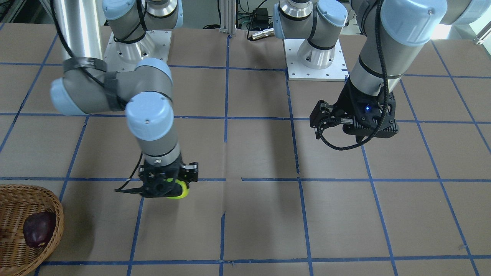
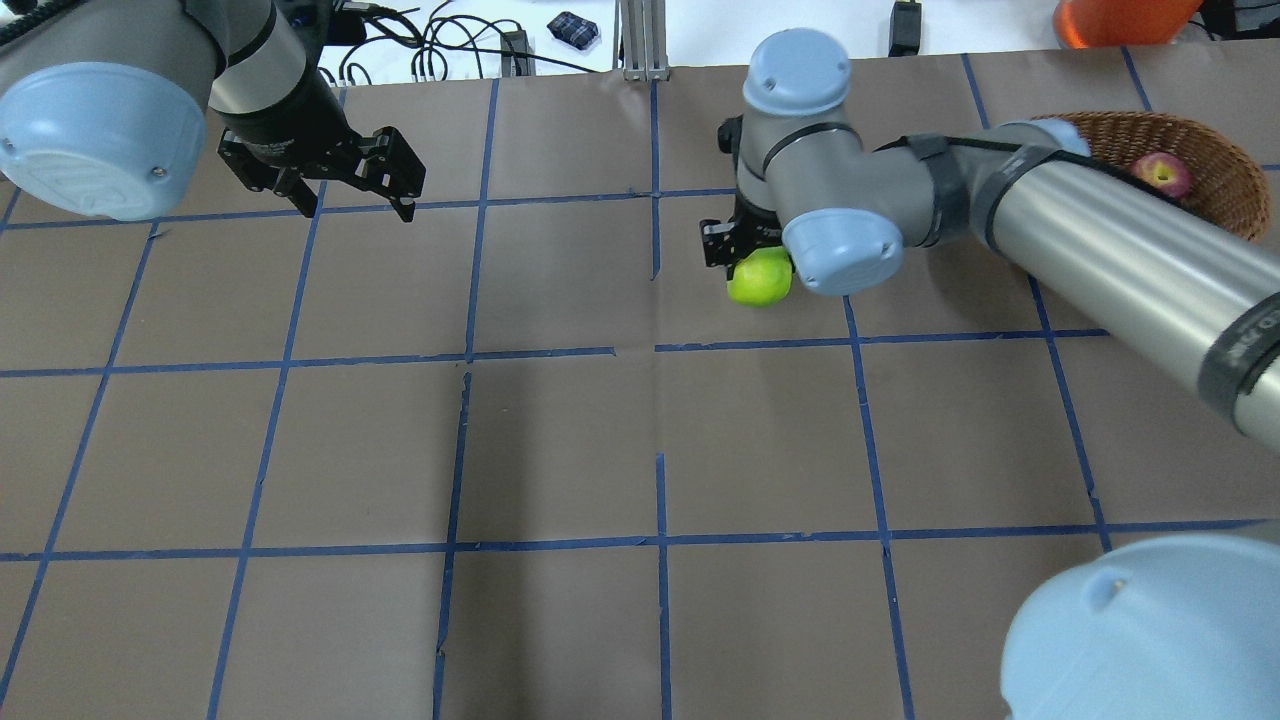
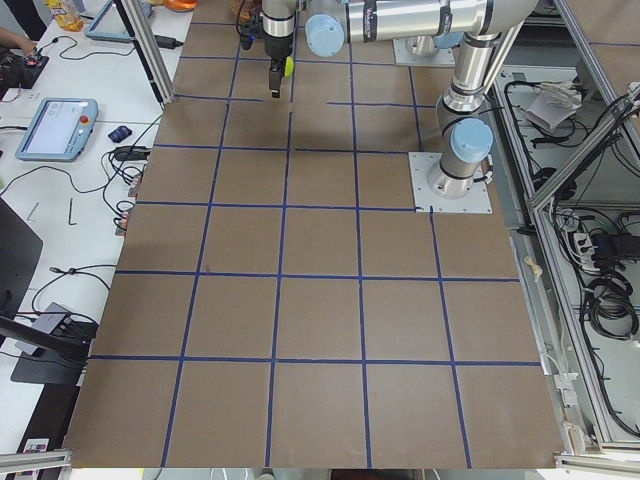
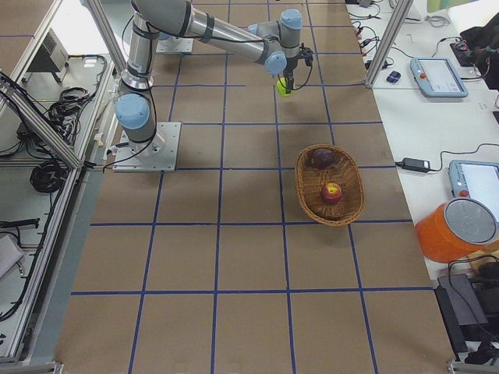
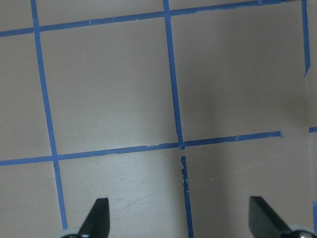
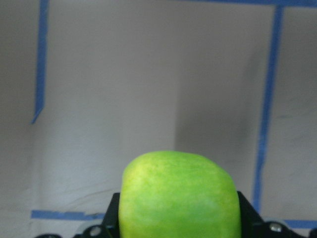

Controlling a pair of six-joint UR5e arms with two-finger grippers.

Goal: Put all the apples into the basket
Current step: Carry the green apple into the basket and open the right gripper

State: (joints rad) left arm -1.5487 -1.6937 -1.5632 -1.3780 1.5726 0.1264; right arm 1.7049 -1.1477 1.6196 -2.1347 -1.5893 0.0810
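Your right gripper is clamped on the green apple, which fills the gap between its fingers and pokes out below the wrist, over the brown table. Well off to one side of that gripper sits the basket, with the maroon apple and the red apple lying inside it. Farthest away, your left gripper hovers with fingers spread wide, holding nothing.

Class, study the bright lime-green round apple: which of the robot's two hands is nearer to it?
Right. The right hand is shut on the bright lime-green round apple; the left hand hangs open, far off to its side.
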